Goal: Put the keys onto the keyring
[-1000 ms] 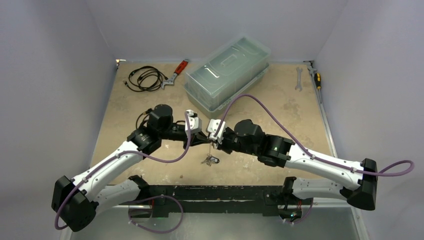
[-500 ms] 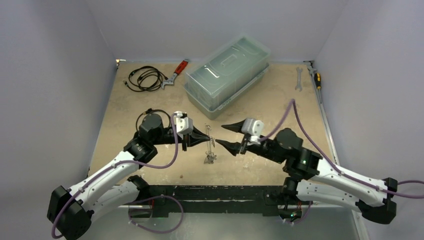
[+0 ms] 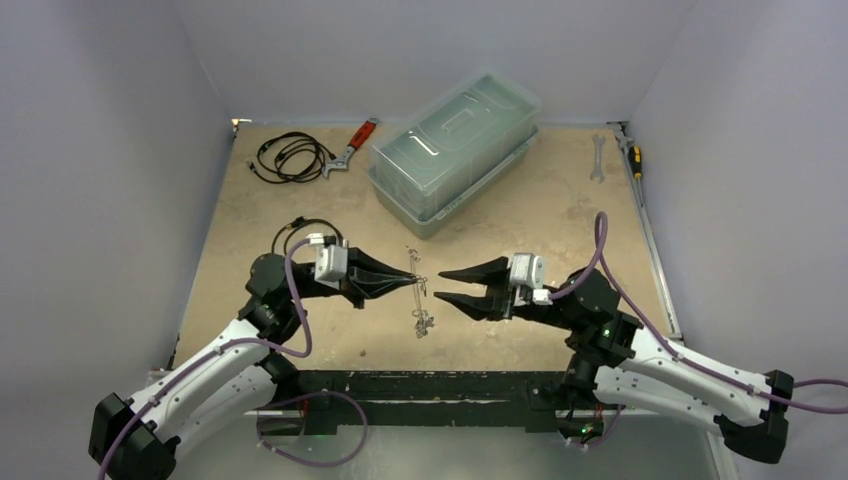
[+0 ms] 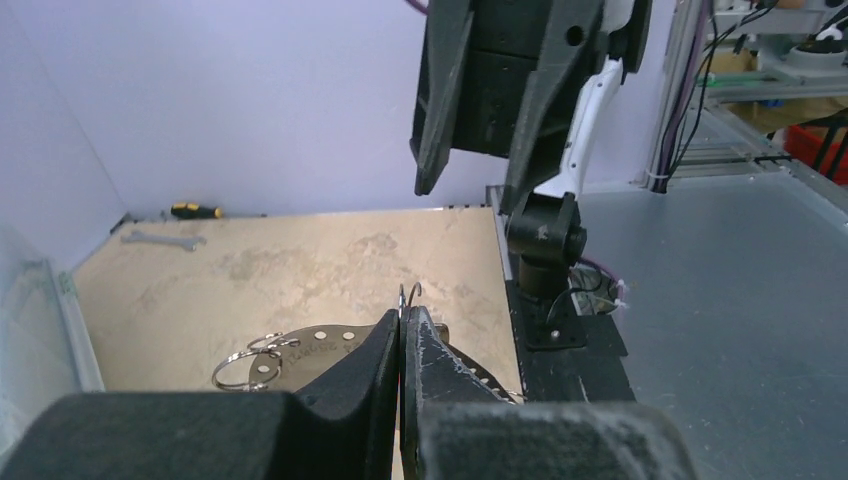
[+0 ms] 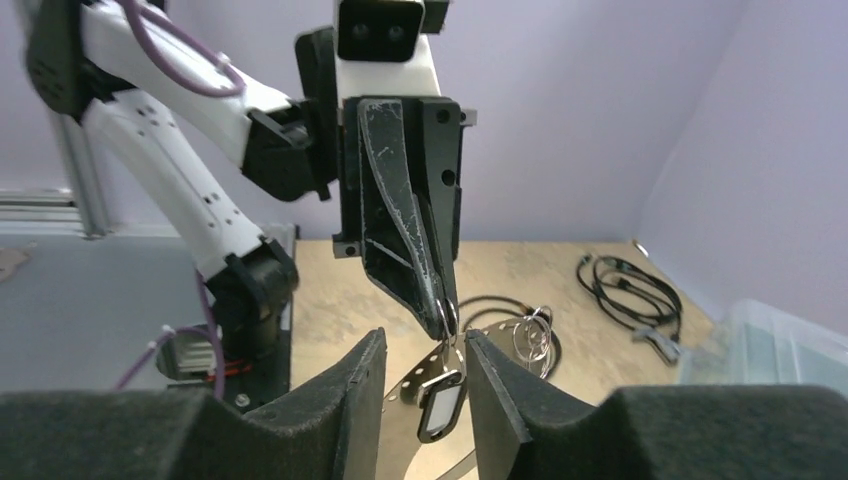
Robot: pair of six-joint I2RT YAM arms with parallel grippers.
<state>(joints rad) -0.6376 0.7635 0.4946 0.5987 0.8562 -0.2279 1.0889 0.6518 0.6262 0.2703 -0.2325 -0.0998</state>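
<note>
My left gripper [image 3: 412,280] is shut on a small wire split ring [image 4: 410,294]. A black oblong tag with a white label [image 5: 440,405] hangs from that ring, just in front of my right gripper's fingertips. The keyring [image 5: 418,378], a thin pale band with small holes, curves behind the tag and carries several wire rings [image 5: 531,335]. It also shows in the left wrist view [image 4: 300,352], and in the top view [image 3: 414,296] as a thin upright loop. My right gripper [image 3: 439,285] is open, facing the left one, its fingertips just short of the tag without touching. No key blade is clear.
A clear lidded plastic box [image 3: 455,140] stands at the back. A black cable coil [image 3: 290,155] and red-handled wrench [image 3: 350,145] lie back left. A spanner [image 3: 597,160] and screwdriver [image 3: 635,155] lie back right. A black cable loop [image 5: 500,308] lies behind the keyring.
The grippers were together over the keyring. My right gripper has opened and pulled back to the right. My left gripper has risen, still shut on the ring.
</note>
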